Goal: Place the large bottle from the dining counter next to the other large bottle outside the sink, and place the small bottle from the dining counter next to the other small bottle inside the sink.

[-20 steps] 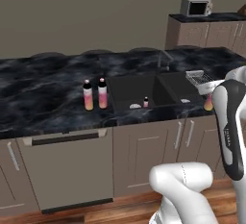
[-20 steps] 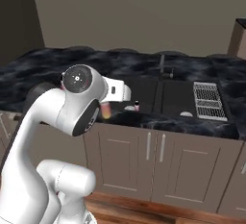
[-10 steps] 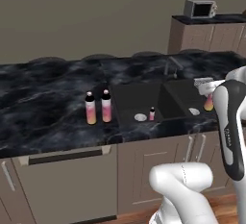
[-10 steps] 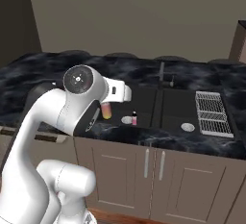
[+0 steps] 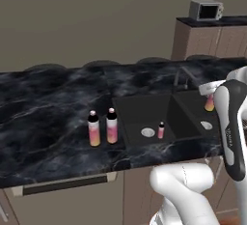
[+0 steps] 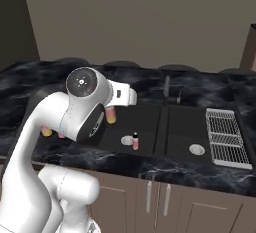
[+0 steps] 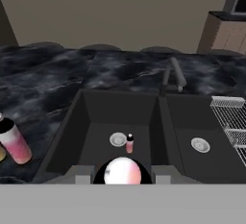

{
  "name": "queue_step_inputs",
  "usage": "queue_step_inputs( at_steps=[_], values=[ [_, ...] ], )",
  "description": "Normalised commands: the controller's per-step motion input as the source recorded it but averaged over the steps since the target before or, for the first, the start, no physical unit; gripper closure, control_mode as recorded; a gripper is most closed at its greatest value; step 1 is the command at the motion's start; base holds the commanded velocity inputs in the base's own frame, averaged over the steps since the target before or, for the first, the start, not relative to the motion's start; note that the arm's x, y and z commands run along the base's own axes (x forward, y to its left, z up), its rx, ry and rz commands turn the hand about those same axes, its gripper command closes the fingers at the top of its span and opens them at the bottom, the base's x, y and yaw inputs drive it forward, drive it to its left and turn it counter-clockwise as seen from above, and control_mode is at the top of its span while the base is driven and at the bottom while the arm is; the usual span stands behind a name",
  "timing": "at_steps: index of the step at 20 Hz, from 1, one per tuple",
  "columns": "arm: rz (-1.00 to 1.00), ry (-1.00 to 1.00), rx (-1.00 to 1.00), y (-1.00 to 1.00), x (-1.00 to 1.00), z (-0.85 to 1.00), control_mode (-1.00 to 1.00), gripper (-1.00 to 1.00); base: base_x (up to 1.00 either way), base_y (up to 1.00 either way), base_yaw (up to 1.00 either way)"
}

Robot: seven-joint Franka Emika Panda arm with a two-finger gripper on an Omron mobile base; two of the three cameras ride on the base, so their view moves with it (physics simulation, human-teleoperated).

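— Pink and pale with a dark cap: that's the small bottle (image 7: 123, 171) the gripper (image 7: 123, 179) is carrying, jaws closed on it, its rounded end showing between the fingertips in the hand view.

— Where is it relative to the sink (image 7: 86, 117)?

— Held in the air above the near edge of the left basin. The other small bottle (image 5: 161, 130) stands upright on that basin's floor, just beside the drain, so I'd judge the carried one is headed down next to it.

— And the large bottles?

— Two large bottles (image 5: 111, 126) stand side by side on the black marble worktop (image 5: 43, 118), just beyond the sink's left rim; that half looks done. The drain rack (image 6: 227, 136) lies over at the sink's right end.
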Motion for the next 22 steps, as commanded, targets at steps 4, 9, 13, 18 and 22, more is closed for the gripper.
queue_step_inputs(
  at_steps=[4, 9, 13, 18, 22],
  values=[
    [0.0, 0.0, 0.0, 0.0, 0.0, 0.0, 1.0, 1.0, 0.59, 0.2, -0.01],
    [0.0, 0.0, 0.0, 0.0, 0.0, 0.0, 1.0, 1.0, 0.56, 0.2, -0.02],
    [0.0, 0.0, 0.0, 0.0, 0.0, 0.0, 1.0, 1.0, 0.45, 0.2, -0.03],
    [0.0, 0.0, 0.0, 0.0, 0.0, 0.0, 1.0, 1.0, 0.34, 0.19, -0.04],
    [0.0, 0.0, 0.0, 0.0, 0.0, 0.0, 1.0, 1.0, 0.23, 0.14, -0.03]
  ],
)
